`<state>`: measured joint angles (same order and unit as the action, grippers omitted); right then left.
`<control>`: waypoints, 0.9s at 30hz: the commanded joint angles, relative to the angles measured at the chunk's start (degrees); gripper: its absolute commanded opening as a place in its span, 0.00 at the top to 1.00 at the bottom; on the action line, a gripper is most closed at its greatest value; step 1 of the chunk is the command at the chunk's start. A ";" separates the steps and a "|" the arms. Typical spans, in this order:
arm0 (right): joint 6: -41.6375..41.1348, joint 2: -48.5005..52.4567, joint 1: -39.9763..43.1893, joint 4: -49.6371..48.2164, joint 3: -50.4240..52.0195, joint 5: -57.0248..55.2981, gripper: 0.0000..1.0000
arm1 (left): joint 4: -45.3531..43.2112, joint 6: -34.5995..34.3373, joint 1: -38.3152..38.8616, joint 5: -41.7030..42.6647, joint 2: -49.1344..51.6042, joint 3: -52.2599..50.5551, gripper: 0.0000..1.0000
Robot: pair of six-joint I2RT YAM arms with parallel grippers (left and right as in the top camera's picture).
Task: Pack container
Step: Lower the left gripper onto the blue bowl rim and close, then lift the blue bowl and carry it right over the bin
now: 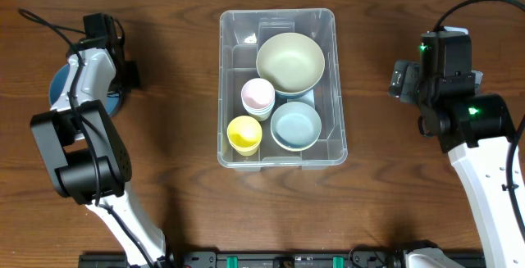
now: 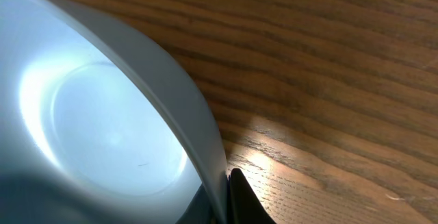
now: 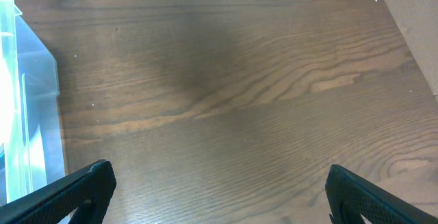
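Clear plastic rectangular container (image 1: 223, 88) holds four dishes (image 1: 289, 61); left pincer (image 2: 222, 196) clamped on last blue plastic bowl (image 2: 102, 128), still on counter (image 1: 164, 178); right pincer (image 3: 219, 190) agape, empty.

Arms and picture edges hide much of the scene

From overhead, the left arm (image 1: 82, 137) covers most of the blue bowl (image 1: 57, 88). The left wrist view crops that bowl at left and bottom, and the left pincer (image 2: 224, 200) shows only as dark slivers pinching its rim. The right wrist view cuts the container (image 3: 27, 101) down to a corner and clips the right pincer (image 3: 219, 172), its spread fingers running off the bottom edge.
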<state>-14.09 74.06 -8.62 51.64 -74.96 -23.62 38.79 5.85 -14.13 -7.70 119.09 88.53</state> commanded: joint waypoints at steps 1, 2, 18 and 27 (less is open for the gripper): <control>-0.46 -0.55 0.37 0.09 -0.85 -0.57 0.01 | 0.09 -0.15 -0.09 -0.74 -2.95 0.48 0.94; -0.46 -0.55 0.37 0.09 -0.85 -0.57 0.01 | 0.07 -0.46 -0.07 -0.74 -3.78 0.50 0.94; -0.46 -0.55 0.37 0.09 -0.85 -0.55 0.01 | -5.31 -7.43 11.37 23.39 -29.75 0.59 0.94; -0.46 -0.55 0.37 0.09 -0.85 -0.57 0.01 | -5.46 -5.14 30.21 26.64 -30.27 0.57 0.94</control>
<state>-14.09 74.08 -8.64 51.64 -74.96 -23.62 33.43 -1.15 11.92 16.60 88.53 88.53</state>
